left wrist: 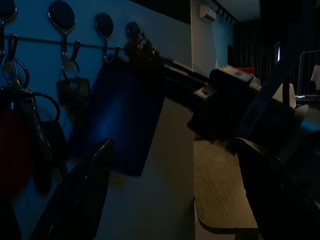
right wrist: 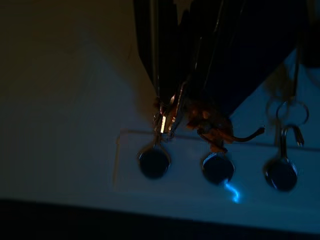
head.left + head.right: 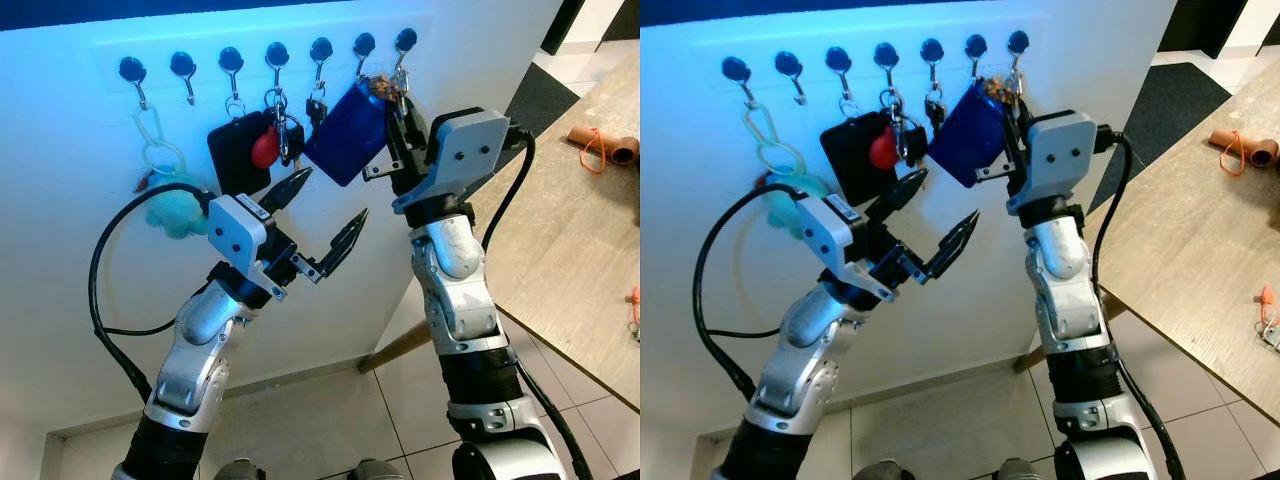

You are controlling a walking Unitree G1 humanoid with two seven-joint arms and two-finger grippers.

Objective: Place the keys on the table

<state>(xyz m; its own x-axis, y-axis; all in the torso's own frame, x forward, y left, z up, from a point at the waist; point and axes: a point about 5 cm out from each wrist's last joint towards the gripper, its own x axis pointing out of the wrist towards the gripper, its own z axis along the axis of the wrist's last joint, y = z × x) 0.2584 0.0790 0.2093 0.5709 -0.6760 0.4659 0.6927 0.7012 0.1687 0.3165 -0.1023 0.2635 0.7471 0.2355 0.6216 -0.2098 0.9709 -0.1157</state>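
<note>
A row of black wall hooks (image 3: 275,55) carries several hanging items. On the two hooks furthest right hang a bunch of keys (image 2: 167,117) with a brown charm (image 2: 210,120), next to a blue pouch (image 3: 345,130). My right gripper (image 3: 400,115) is raised to these hooks, its fingers closed together on the keys, which still hang from their hook (image 2: 154,162). My left gripper (image 3: 333,195) stands open lower and further left, pointing at the wall below a black tag with a red fob (image 3: 250,150). It holds nothing.
A wooden table (image 3: 570,230) stands to the right, with an orange-brown object (image 3: 605,145) on its far part. A green loop with a teal fluffy charm (image 3: 170,205) hangs at the left hooks. A dark mat (image 3: 545,100) lies on the tiled floor beyond.
</note>
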